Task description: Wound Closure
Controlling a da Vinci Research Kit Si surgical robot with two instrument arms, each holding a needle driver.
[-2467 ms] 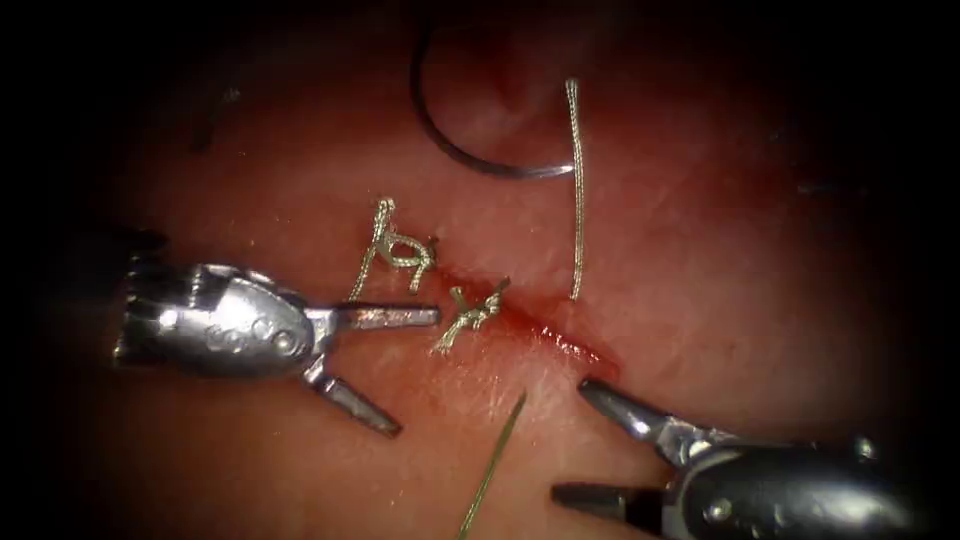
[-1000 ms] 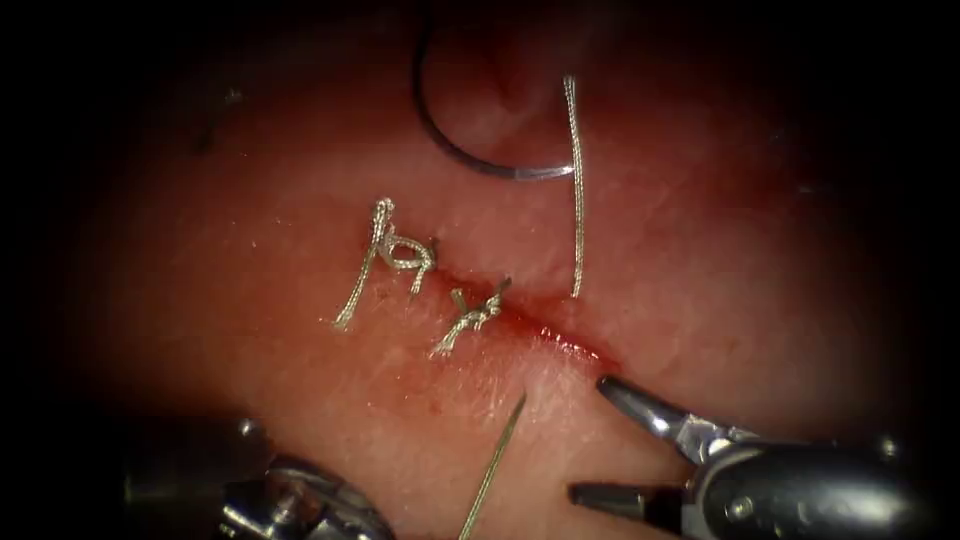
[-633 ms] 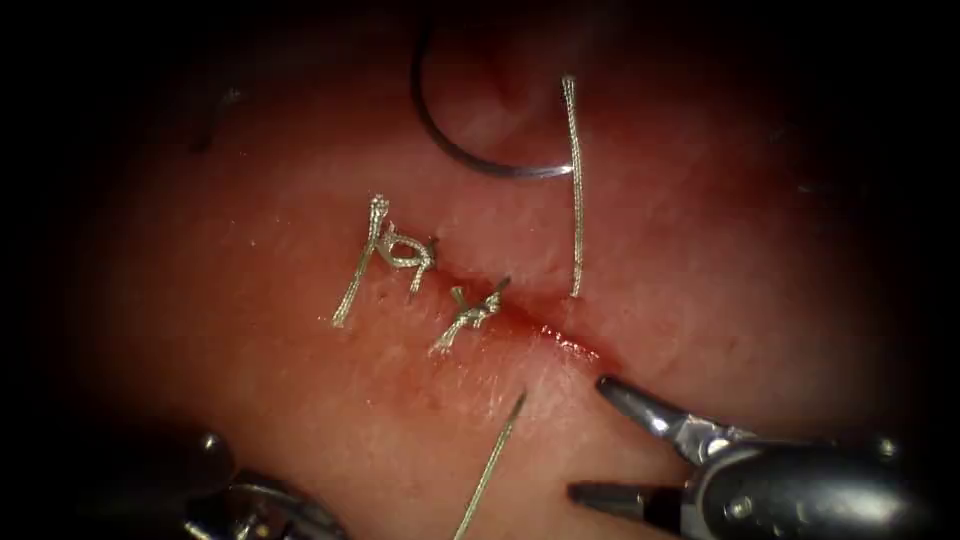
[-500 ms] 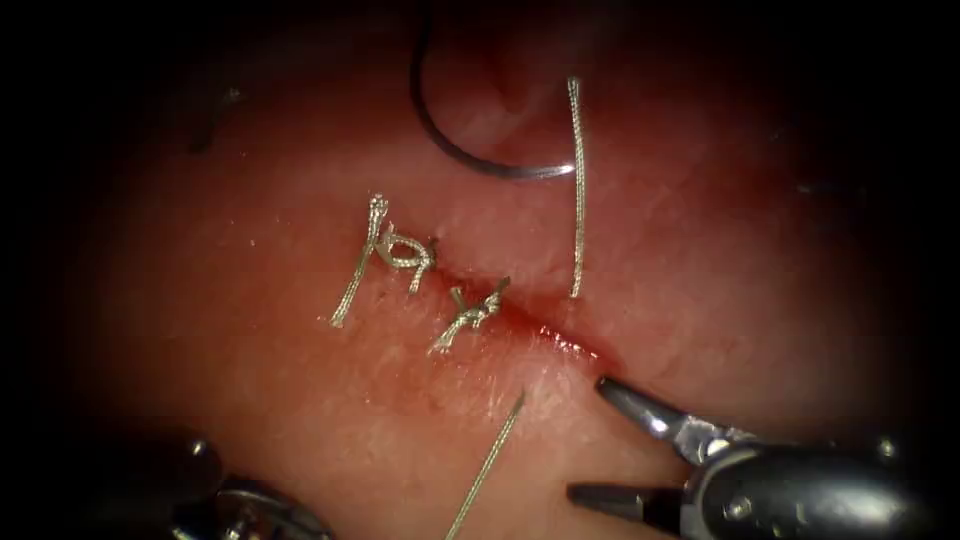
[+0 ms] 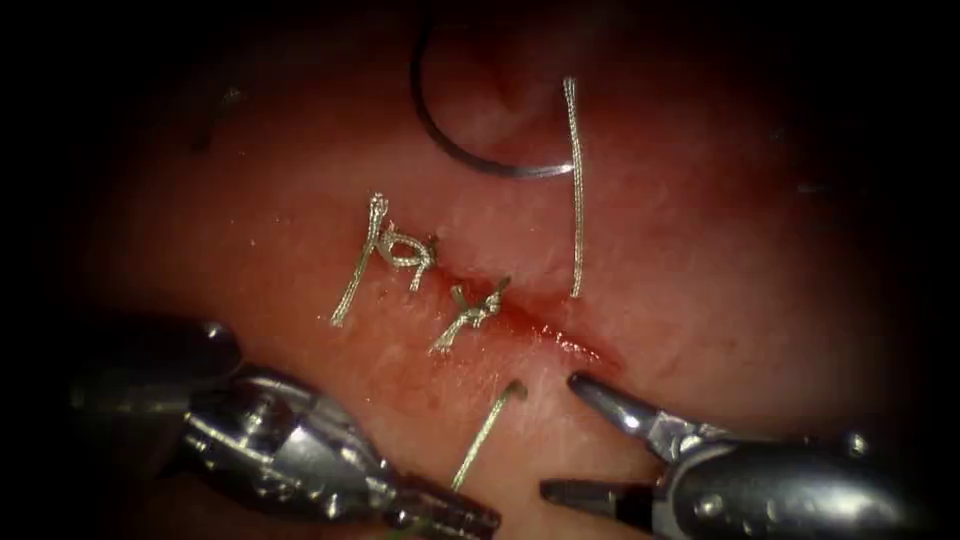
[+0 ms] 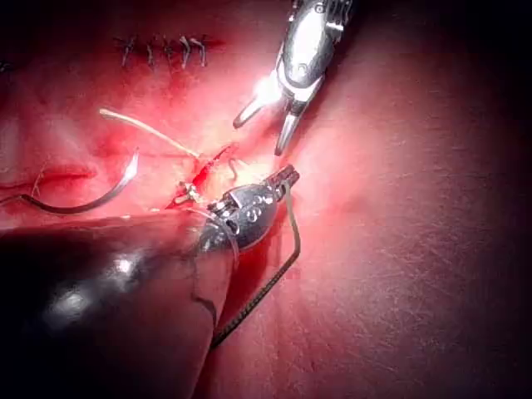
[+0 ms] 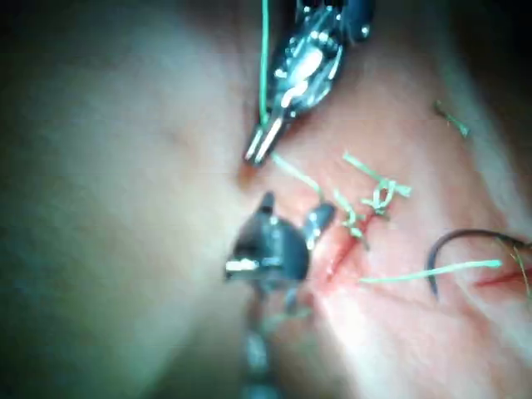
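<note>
Endoscope view, needle: curved needle (image 5: 470,158) lies loose on the tissue (image 5: 720,280), far side of the cut (image 5: 565,342), about level with its middle. It is not in the tissue and neither tool holds it.
Needle handling: thin, stiff, slick steel. Judged light and likely to swivel in the tool. Best taken on the body of the curve, back from the point, and not at the thread end.
Thread: far strand (image 5: 576,190) is a loose tail that runs from beyond the needle, past its point, down to the far lip of the cut. Near strand (image 5: 488,435) comes out of the near lip and slants to the left tool.
Thread handling: braided, limp and light. It looks likely to fray if crushed, so grip it well away from the tissue exit.
Left tool: left tool (image 5: 470,518) sits near and left of the cut, with its jaws closed on the near strand as far as I can judge. Left wrist view shows the thread (image 6: 293,241) bending away from the jaws.
Right tool: right tool (image 5: 560,435) sits near side at the cut's right end, jaws spread wide and holding nothing. Upper jaw tip is just beside the cut.
Knots: two tied knots (image 5: 470,312) with cut ends sit on the left part of the cut.
Tissue: soft and wet, with red fluid (image 5: 520,322) along the cut. The edge is judged easy to tear.
</note>
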